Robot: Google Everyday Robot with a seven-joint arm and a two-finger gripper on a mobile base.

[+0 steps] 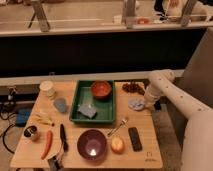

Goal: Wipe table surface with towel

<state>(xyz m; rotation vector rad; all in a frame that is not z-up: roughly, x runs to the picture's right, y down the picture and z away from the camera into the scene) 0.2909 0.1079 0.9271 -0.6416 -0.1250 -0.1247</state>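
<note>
In the camera view, the claw [146, 104] hung over the right edge of the tabletop [27, 150]. A pale blue towel [135, 104], probably bunched up, was there at the claw, right of the green tray [74, 107]. I could not tell if the claw was apart or together, or whether it had hold of the towel.

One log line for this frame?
task: wipe table | gripper: low at table's right edge, at towel | towel: bunched up on table, right of green tray | contact: cannot tell
</note>
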